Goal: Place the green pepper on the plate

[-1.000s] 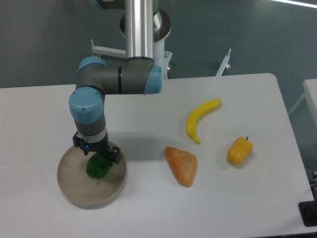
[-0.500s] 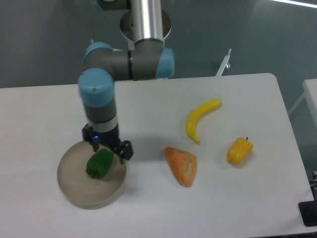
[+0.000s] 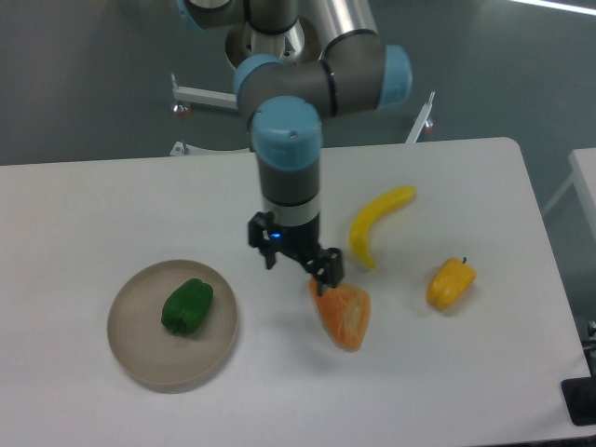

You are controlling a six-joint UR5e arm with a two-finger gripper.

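The green pepper point(image 3: 187, 305) lies on the beige plate point(image 3: 140, 346) at the table's front left, a little above the plate's middle. My gripper point(image 3: 300, 264) hangs well to the right of the plate, above the left edge of the orange wedge. Its fingers point(image 3: 330, 269) stand apart and hold nothing.
An orange wedge-shaped food item point(image 3: 343, 313) lies just below the gripper. A yellow banana point(image 3: 376, 223) lies to its upper right. A yellow-orange pepper point(image 3: 450, 283) sits further right. The arm's base point(image 3: 270, 42) stands at the table's back edge.
The gripper has let go of the green pepper, which stays on the plate. The arm has swung right, from over the plate to above the orange wedge.
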